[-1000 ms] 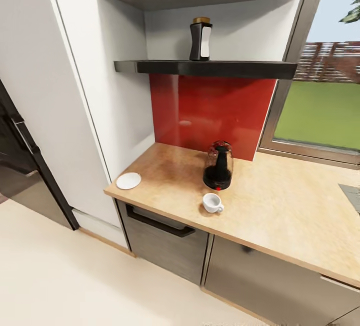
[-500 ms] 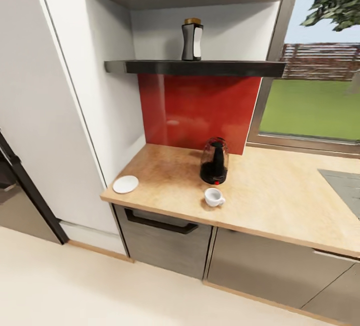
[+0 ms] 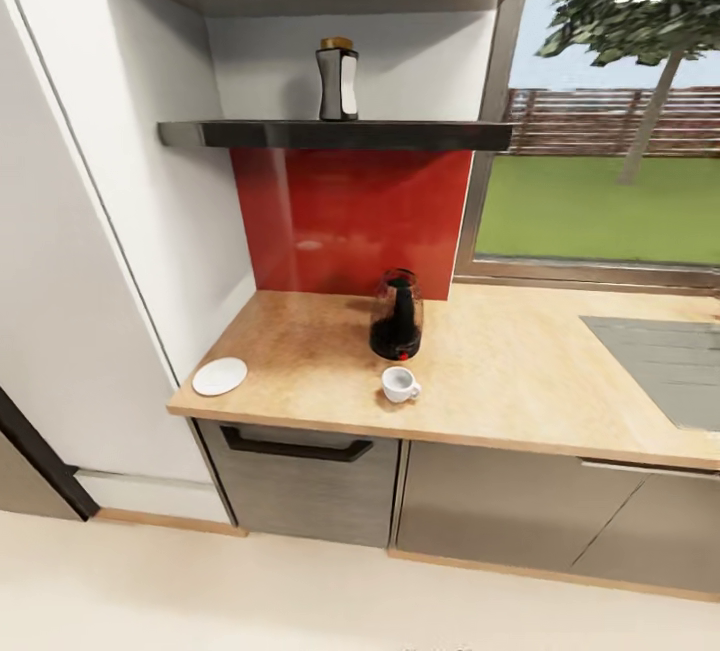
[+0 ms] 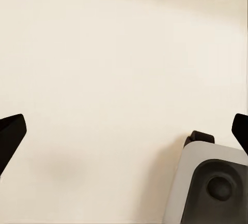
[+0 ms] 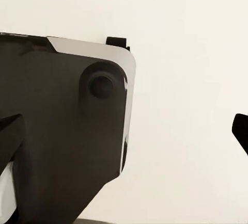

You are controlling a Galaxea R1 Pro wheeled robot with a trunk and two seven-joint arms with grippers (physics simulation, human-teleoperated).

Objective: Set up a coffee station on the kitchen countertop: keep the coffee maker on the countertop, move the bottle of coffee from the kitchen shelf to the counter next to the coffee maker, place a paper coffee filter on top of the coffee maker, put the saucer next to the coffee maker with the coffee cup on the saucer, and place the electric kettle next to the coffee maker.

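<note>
A small dark bottle of coffee [image 3: 338, 79] with a gold cap and pale label stands upright on a dark wall shelf [image 3: 340, 134], at twelve o'clock from the kettle; below the shelf, a glossy red backsplash [image 3: 350, 221] meets the light wood-grain worktop [image 3: 500, 371]. On the worktop, the electric kettle [image 3: 397, 316], rounded dark glass with a black handle and a small red switch, stands near the backsplash; whether it holds anything cannot be told. The white coffee cup [image 3: 399, 384] sits upright just at six o'clock from the kettle, near the front edge, its inside looking empty. The flat white saucer [image 3: 220, 376] lies bare, well apart at nine o'clock from the cup, at the worktop's left corner. A grey steel sink [image 3: 665, 366] is inset at three o'clock; grey cabinets [image 3: 490, 506] stand beneath; a window [image 3: 600, 181] shows grass, a fence and a tree; the floor [image 3: 200, 591] is pale cream.

The left pincer [image 4: 124, 131] is spread wide over the floor, holding nothing; the right pincer [image 5: 124, 131] is likewise spread wide and empty, beside the robot's dark base [image 5: 62, 131].
</note>
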